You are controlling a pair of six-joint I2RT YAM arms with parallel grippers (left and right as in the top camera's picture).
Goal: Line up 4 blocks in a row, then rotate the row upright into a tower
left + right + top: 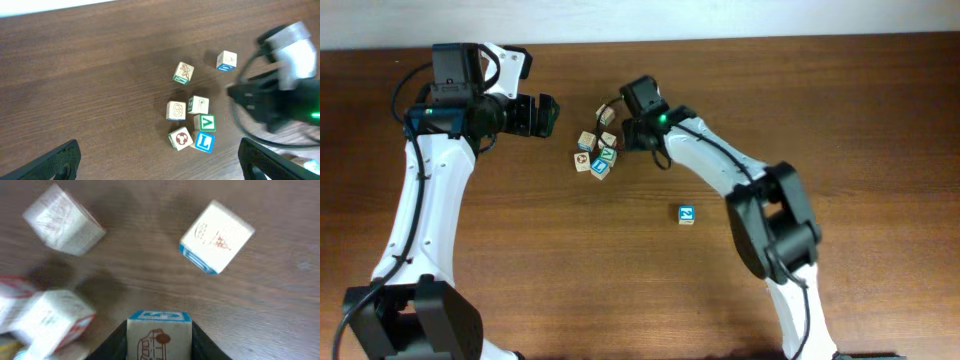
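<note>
Blocks, beige with tiny drawings, are lying clustered; we are clamping our right gripper on one red-drawn cube, our left gripper gaping wide.

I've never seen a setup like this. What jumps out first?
A huddle of tiny picture blocks sits toward the far side of the table, with one blue block lying alone off to the right. The right gripper reaches into the huddle and seems to pinch a car block. The left gripper hangs wide open just beside the huddle.
</note>
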